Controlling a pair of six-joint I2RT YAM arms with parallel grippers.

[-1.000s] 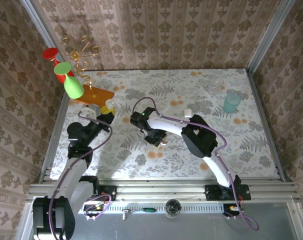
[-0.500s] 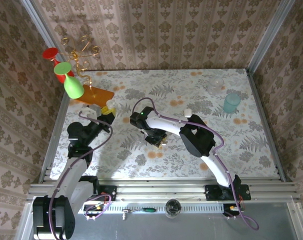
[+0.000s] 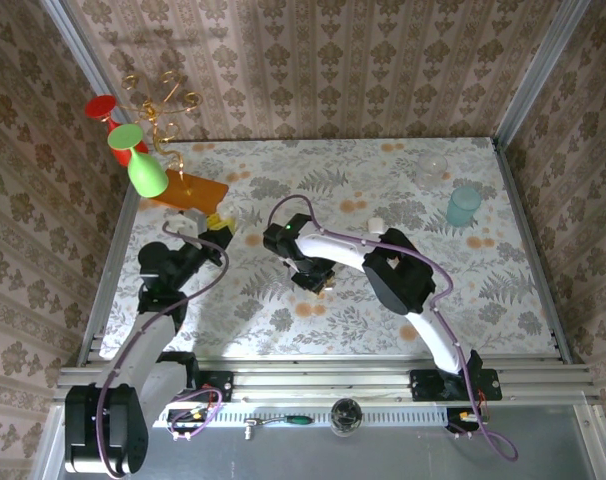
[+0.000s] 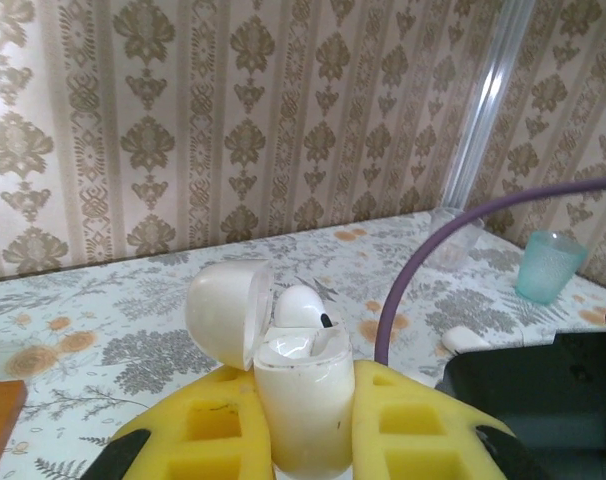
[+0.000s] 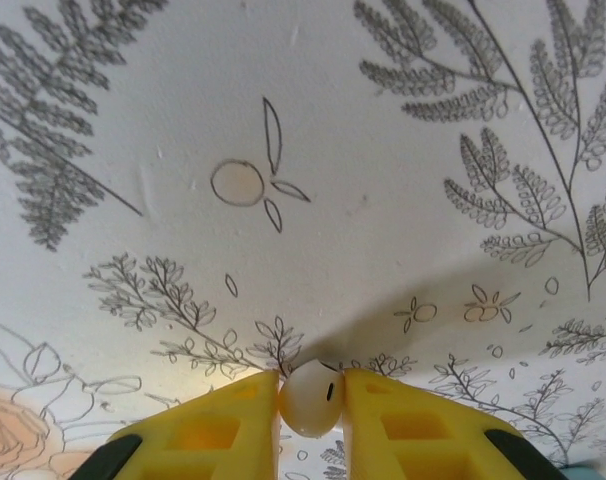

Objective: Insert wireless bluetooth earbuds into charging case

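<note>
Floral tablecloth (image 3: 503, 290): right hand (image 5: 311, 388) has closed around an earbud (image 5: 305, 405).

White charging case (image 4: 301, 400): plastic, glossy, smooth, bright highlights on lid and body. White earbud (image 5: 310, 398): smooth plastic, soft sheen. The left end effector (image 4: 301, 430) and right end effector (image 5: 311, 405) have yellow jaws, matt, moulded with recessed pockets. The table (image 3: 483, 290) has a matt printed covering with faint dents and scuffs. Teal cup (image 4: 549, 265): translucent, frosted look. Frame rail (image 3: 323, 378): bare metal, dull sheen. Purple cable (image 4: 433, 250): smooth sheath.
</note>
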